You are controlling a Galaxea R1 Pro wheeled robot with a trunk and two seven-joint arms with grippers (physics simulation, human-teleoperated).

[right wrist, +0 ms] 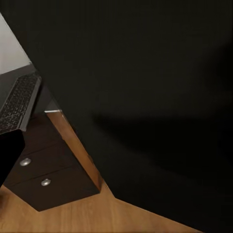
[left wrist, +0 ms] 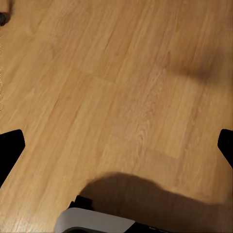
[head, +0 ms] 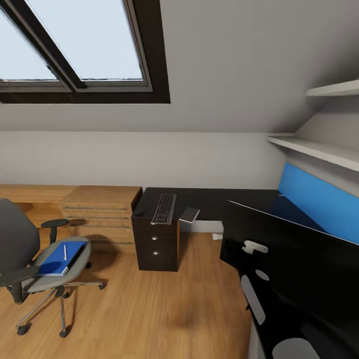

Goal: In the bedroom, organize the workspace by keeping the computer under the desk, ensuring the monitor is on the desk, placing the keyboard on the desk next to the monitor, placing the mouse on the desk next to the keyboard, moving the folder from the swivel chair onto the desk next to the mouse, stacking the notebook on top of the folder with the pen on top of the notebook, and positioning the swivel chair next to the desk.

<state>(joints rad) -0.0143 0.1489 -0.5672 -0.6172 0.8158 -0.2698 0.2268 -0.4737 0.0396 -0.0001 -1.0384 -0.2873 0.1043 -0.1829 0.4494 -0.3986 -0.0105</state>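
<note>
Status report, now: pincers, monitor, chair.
Left pincer open over bare floor. Monitor close at right, blocking the right wrist view; right pincer open. Folder and pen on chair; keyboard on desk.

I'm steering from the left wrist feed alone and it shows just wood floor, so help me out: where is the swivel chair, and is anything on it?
Observer: The grey swivel chair stands on the floor at the left, with a flat blue book on its seat.
Operator: Anything on that book?
Observer: A slim white pen lies on it.
Operator: And the keyboard?
Observer: The black keyboard lies on the dark desk, above its drawers.
</note>
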